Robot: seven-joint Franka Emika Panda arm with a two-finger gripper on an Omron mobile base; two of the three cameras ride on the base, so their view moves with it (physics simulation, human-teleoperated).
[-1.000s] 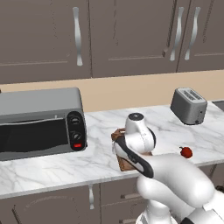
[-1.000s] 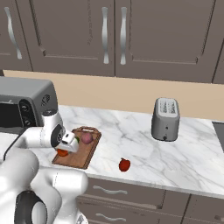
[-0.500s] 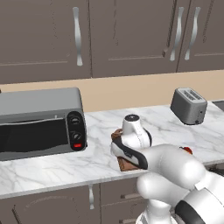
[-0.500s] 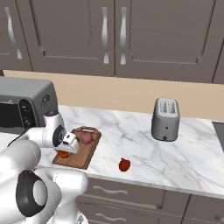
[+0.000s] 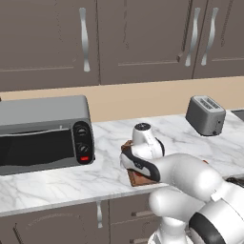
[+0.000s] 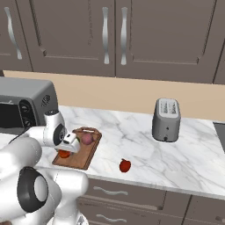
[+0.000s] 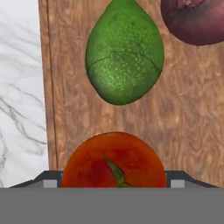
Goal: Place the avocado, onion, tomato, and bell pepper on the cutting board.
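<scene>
Brown wooden cutting board point(image 7: 188, 127): green avocado point(image 7: 124, 54), purple onion point(image 7: 194, 19), orange-red tomato point(image 7: 114, 161) aboard. Gripper point(image 6: 70, 143) overhead, grip state unclear. Next: fetch deep-red bell pepper point(image 6: 125, 165) from marble surface point(image 6: 176, 154).

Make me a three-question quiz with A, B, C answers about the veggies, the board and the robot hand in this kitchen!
1. Where is the bell pepper?
A. on the cutting board
B. on the bare counter between board and toaster
C. on top of the toaster

2. How many foods lie on the cutting board?
A. one
B. three
C. five

3. What colour is the fruit lying beside the onion?
A. green
B. yellow
C. blue

Answers: 1 B, the right base view shows the pepper alone on the marble, short of the toaster. 2 B, the hand view shows avocado, onion and tomato on the wood. 3 A, the avocado is glossy green.
</scene>
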